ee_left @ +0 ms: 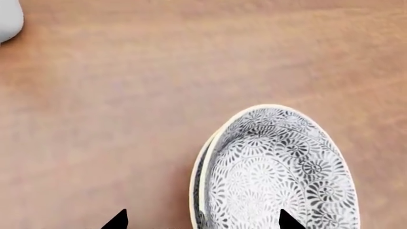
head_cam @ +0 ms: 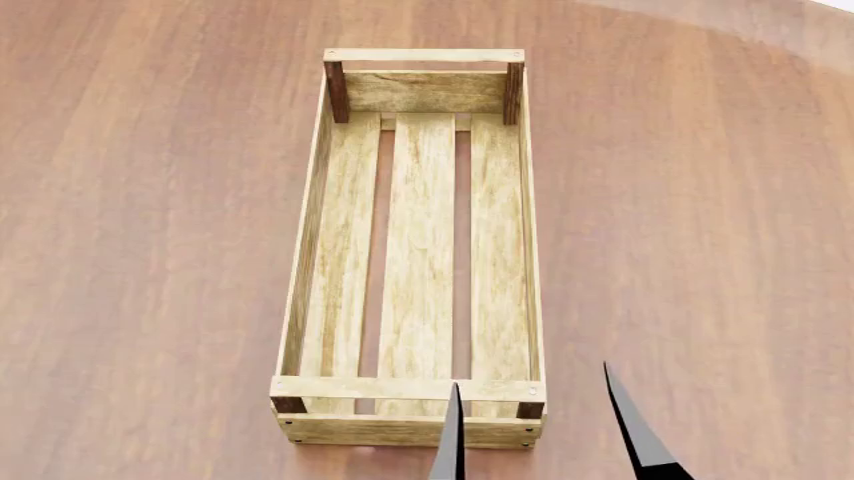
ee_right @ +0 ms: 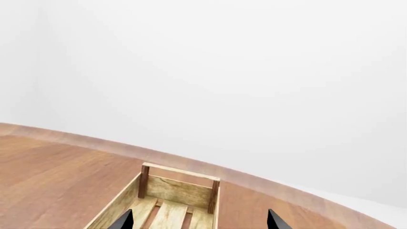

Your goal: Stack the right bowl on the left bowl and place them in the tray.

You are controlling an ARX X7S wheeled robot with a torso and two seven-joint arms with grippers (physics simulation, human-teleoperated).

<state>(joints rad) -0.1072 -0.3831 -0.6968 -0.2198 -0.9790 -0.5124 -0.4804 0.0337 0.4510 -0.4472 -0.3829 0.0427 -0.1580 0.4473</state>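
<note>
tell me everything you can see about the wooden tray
The tray is a long rectangular crate of pale, weathered-looking wood. Its floor is three lengthwise slats with gaps that show the brown table beneath. Low plank sides run between dark brown corner posts, with a plank across each end. It sits flat on the table, long axis pointing away from the robot. Nothing lies in it. The right gripper shows over its near end; whether it touches cannot be told.
</note>
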